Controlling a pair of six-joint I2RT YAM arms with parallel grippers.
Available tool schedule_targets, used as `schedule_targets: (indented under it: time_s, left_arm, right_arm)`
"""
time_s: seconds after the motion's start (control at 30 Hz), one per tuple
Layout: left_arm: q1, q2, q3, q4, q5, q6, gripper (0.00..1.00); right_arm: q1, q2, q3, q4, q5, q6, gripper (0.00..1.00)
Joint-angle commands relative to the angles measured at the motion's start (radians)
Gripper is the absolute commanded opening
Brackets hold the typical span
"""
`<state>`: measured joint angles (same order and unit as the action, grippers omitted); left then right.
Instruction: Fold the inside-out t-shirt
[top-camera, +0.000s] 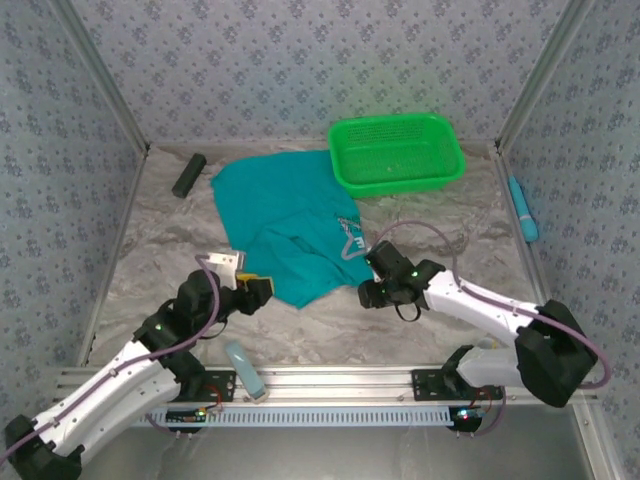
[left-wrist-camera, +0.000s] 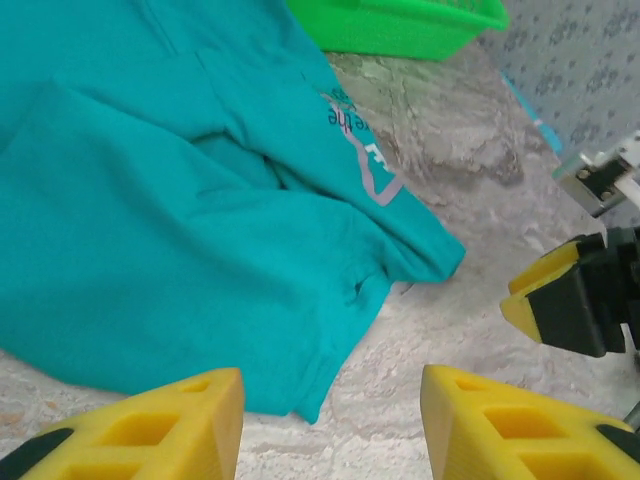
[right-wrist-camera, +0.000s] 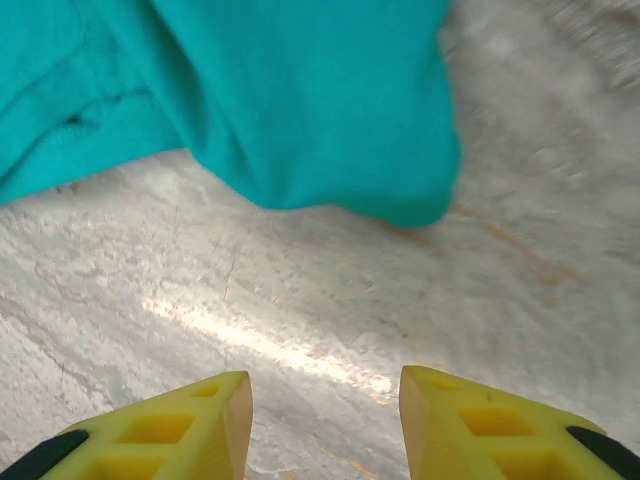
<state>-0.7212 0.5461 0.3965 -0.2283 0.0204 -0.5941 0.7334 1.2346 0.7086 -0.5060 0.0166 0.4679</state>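
Flanking the teal t-shirt (top-camera: 280, 195) at its near edge, both jaws stand open and empty, cloth just ahead of each.

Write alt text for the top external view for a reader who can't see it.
A rumpled teal t-shirt lies on a grey table, with a green mesh basket at its far right edge. Two robot arms reach in from the near side, with the left end effector and right end effector open on either side of the shirt's near edge, holding nothing.
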Motion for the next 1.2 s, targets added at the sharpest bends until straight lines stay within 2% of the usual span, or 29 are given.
schedule_targets:
  time_s: [0.0,0.17,0.3,0.4,0.53,0.57,0.67,0.77,0.83,0.9,0.93,1.07,1.17]
  left_arm:
    - [-0.006,0.092,0.048,-0.002,-0.040,-0.044,0.52]
    - [-0.003,0.366,0.180,0.027,-0.029,-0.049,0.57]
    - [0.019,0.509,0.276,-0.017,-0.107,-0.070,0.59]
    - [0.111,0.563,0.326,-0.061,-0.096,-0.091,0.60]
    - [0.231,0.593,0.334,-0.046,0.004,-0.077,0.62]
    - [0.251,0.606,0.346,-0.059,0.021,-0.070,0.62]
    - [0.282,0.636,0.381,-0.087,0.074,-0.038,0.63]
    - [0.283,0.658,0.408,-0.096,0.159,-0.019,0.62]
    - [0.279,0.678,0.418,-0.098,0.222,-0.015,0.61]
    - [0.264,0.697,0.413,-0.095,0.250,-0.014,0.61]
    - [0.254,0.710,0.408,-0.095,0.262,-0.007,0.60]
    - [0.214,0.762,0.373,-0.092,0.254,0.003,0.59]
    - [0.194,0.786,0.338,-0.045,0.257,-0.009,0.59]
  right_arm:
    - [-0.005,-0.013,0.078,-0.022,0.058,-0.024,0.48]
    - [-0.008,0.159,0.249,0.079,-0.044,-0.089,0.50]
    - [0.000,0.352,0.352,0.223,-0.162,-0.129,0.50]
    - [0.014,0.497,0.432,0.280,-0.159,-0.139,0.51]
    - [0.033,0.613,0.476,0.291,-0.143,-0.167,0.48]
    - [0.040,0.630,0.476,0.291,-0.143,-0.176,0.42]
    - [0.071,0.627,0.432,0.272,-0.212,-0.184,0.15]
    - [0.131,0.542,0.333,0.225,-0.262,-0.178,0.11]
    - [0.189,0.477,0.265,0.192,-0.253,-0.172,0.15]
    - [0.228,0.429,0.211,0.177,-0.248,-0.152,0.33]
    - [0.232,0.416,0.199,0.165,-0.246,-0.135,0.38]
    - [0.215,0.378,0.258,0.118,-0.099,-0.052,0.46]
    - [0.201,0.394,0.308,0.149,0.001,-0.046,0.48]
